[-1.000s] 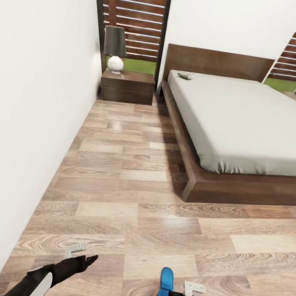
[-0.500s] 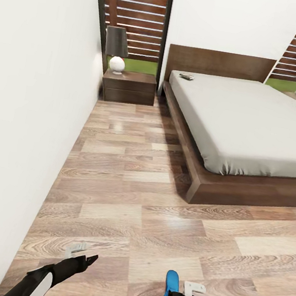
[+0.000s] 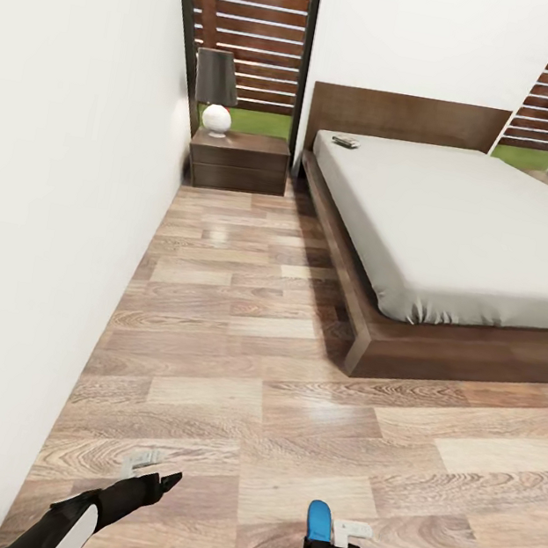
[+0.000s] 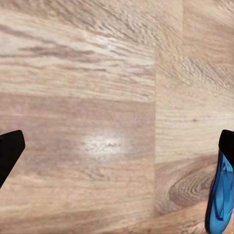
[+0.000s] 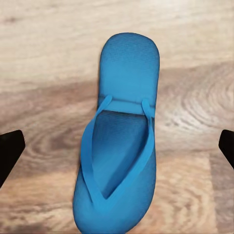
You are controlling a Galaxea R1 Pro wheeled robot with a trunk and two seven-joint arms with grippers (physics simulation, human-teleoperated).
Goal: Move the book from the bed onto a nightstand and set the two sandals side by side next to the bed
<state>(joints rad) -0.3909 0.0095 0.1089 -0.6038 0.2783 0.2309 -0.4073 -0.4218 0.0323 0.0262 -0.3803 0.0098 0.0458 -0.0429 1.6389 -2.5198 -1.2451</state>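
1 blue sandal (image 5: 120, 136) lay flat on the wood floor (image 3: 236, 339), straps up, directly under the right claw (image 3: 340, 535), whose fingers stood spread wide on either side of it, released and touching nothing. Judged step: closing on this sandal; best to come straight down, centre the sole between the fingers, and clench across its narrow width. Left claw (image 3: 154, 468) hung spread and empty above bare floor. The 2nd sandal could not be made out. Book (image 3: 345, 141) sat on the bed (image 3: 460, 225) by the headboard, well apart from the robot. Nightstand (image 3: 239, 161) beside the bed carried only a lamp (image 3: 217, 91); its drawer was closed.
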